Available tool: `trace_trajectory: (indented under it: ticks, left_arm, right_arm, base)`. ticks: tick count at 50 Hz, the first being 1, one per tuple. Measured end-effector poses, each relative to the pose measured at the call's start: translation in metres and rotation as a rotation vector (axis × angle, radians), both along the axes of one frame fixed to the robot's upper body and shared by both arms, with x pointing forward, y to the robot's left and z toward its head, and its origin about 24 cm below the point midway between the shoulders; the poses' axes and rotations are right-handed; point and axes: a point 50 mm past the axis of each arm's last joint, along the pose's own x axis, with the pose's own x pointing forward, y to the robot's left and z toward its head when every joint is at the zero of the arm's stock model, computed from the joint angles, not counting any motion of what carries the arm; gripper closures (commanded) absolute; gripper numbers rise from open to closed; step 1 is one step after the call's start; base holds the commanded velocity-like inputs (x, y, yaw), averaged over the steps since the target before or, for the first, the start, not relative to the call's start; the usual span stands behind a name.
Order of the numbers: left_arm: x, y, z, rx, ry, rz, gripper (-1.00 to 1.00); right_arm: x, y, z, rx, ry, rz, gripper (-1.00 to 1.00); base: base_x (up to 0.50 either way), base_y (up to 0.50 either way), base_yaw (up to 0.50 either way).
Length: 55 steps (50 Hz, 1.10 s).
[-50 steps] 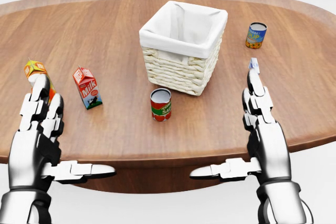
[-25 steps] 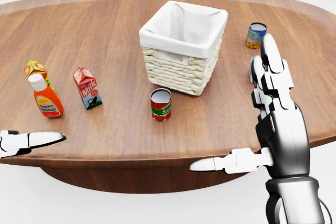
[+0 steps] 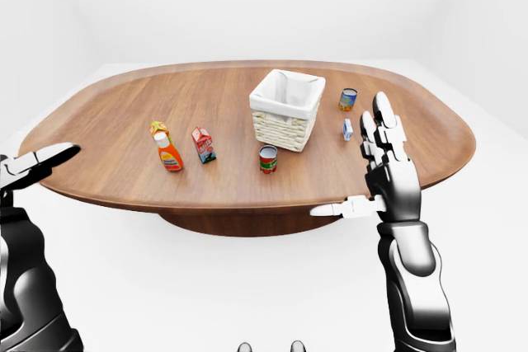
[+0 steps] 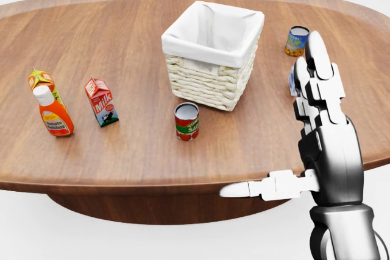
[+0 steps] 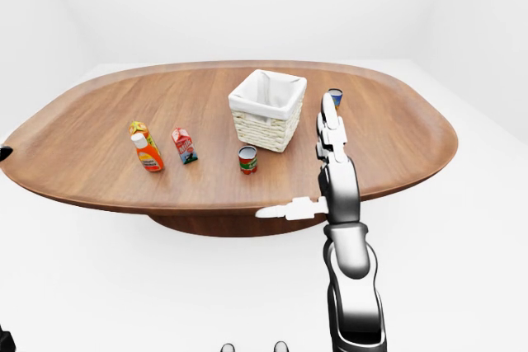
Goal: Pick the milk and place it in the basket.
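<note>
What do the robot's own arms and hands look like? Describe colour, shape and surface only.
The right hand is smooth white with a dark grey-black back: blocky, segmented fingers, dark seams at the joints and a pale, pointed thumb. Its forearm is smooth, tapering and white with dark parts. The left hand matches it, on an arm of the same white and black. No cables or markings show.

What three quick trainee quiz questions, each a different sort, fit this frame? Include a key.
1. True or false: the milk carton lies inside the basket.
2. Which stands nearest the basket? A) tomato can B) orange bottle C) milk carton
3. Fill in: the right hand is ___, holding nothing.

Key: 1 false, the carton stands on the table. 2 A. 3 open.
</note>
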Motion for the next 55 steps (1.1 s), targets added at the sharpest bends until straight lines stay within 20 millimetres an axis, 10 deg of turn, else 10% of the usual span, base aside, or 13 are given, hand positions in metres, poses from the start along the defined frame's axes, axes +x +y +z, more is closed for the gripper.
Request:
trace_trajectory:
  ticks: [23, 55]
  left_arm:
    - [-0.012, 0.102, -0.048, -0.255, 0.238, 0.270, -1.00]
    - [-0.017, 0.122, -0.063, -0.333, 0.301, 0.323, -1.00]
  right_arm:
    - [0.000, 0.000, -0.002, 0.001, 0.011, -0.001, -1.00]
    - [0.004, -0.002, -0.010, 0.002, 0.049, -0.010, -1.00]
  base:
    - [0.00, 0.00, 0.00]
    - [0.00, 0.00, 0.00]
